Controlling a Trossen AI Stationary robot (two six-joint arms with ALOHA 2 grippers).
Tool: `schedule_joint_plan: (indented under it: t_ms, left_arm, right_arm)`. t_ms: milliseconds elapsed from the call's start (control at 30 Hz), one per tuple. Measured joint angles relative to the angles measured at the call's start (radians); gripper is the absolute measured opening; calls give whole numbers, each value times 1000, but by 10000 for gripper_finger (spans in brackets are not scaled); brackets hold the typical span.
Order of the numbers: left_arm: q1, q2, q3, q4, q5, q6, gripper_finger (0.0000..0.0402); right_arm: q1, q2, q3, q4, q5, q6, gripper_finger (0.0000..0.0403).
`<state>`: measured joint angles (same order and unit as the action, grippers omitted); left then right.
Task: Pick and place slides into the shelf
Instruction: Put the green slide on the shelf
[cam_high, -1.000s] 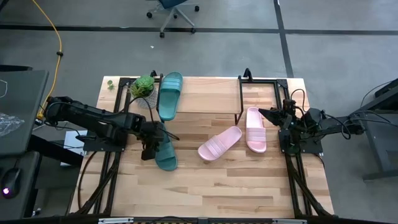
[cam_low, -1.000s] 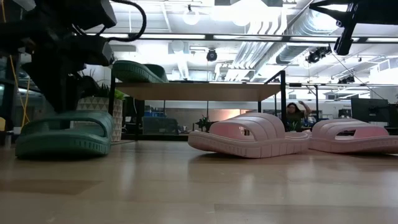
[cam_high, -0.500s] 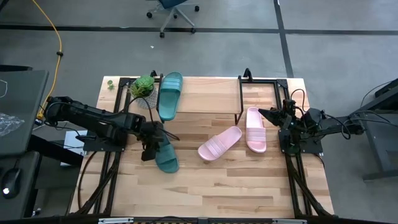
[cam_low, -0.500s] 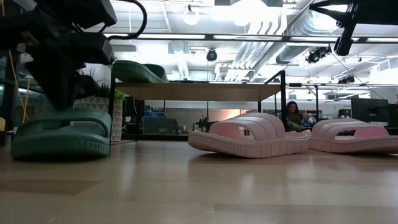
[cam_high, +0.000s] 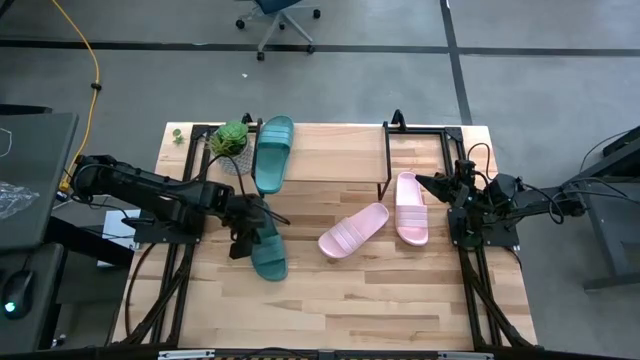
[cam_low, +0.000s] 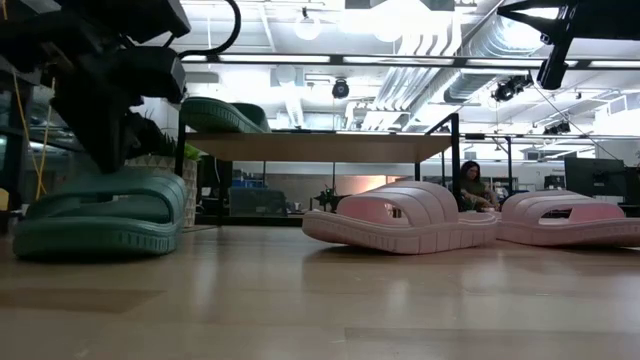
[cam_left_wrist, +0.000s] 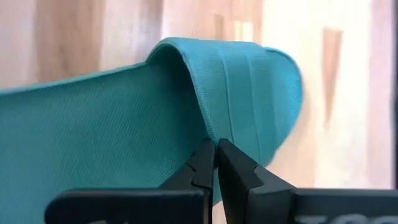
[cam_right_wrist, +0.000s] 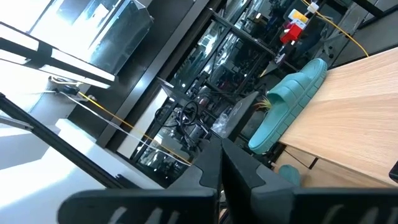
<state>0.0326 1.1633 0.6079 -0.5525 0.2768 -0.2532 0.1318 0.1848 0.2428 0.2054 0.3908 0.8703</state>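
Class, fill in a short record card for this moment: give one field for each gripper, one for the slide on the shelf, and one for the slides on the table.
left gripper: shut on the strap of a teal slide on the table
right gripper: shut, empty, at the table's right edge
on the shelf: other teal slide
on the table: two pink slides

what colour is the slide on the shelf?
Dark teal green slide on the shelf; high view shows it best.
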Motion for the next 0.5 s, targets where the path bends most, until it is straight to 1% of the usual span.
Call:
schedule_joint_plan:
  t_ms: [133, 300, 500]
  left_arm:
    - [-2, 0, 0, 62, 59, -36, 3]
    - [-3, 0, 0, 136, 100, -114, 2]
    - [-66, 0, 0, 221, 121, -243, 1]
  right_arm:
    - [0, 0, 0, 0, -1, 0, 0]
    - [0, 0, 0, 0, -5, 0, 0]
    - [0, 0, 0, 0, -14, 2, 0]
